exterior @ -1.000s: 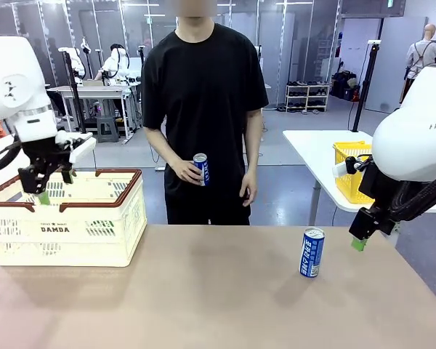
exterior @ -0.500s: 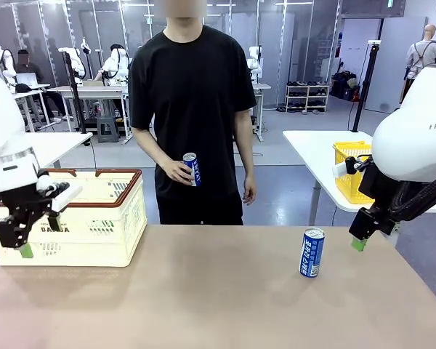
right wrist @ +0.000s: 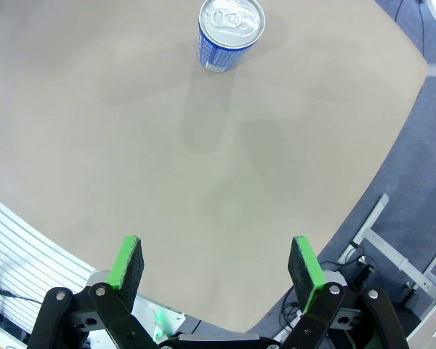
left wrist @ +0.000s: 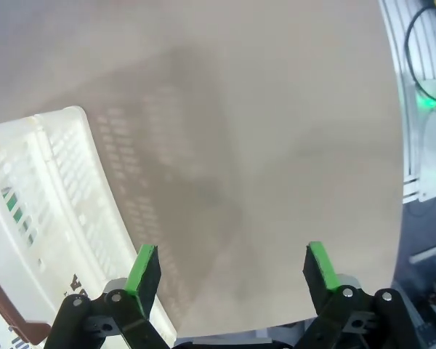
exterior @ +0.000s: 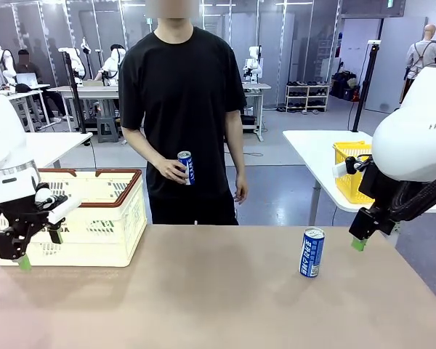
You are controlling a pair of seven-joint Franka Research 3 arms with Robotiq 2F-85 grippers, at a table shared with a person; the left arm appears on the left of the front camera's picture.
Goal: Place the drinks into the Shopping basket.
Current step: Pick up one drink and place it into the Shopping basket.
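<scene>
Open wide and empty: left gripper (exterior: pixel 38 246) (left wrist: pixel 232 267) beside the cream-white slotted plastic shopping basket (exterior: pixel 118 231) (left wrist: pixel 52 190), brown-rimmed, at the tabletop's (exterior: pixel 203 305) left edge; right gripper (exterior: pixel 369 237) (right wrist: pixel 214 265) by the right edge. Near it, upright, a slim blue-and-white metal can (exterior: pixel 312 252) (right wrist: pixel 230 33), silver-topped; a second can (exterior: pixel 185 167) in the person's hand (exterior: pixel 174 170). Could tip and roll if pinched off-centre: smooth, round, thin-walled.

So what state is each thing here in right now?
basket: upright, contents hidden
near can: upright, untouched
far can: upright, held in the person's hand
left pincer: open, empty, low beside the basket
right pincer: open, empty, off to one side of the near can
</scene>
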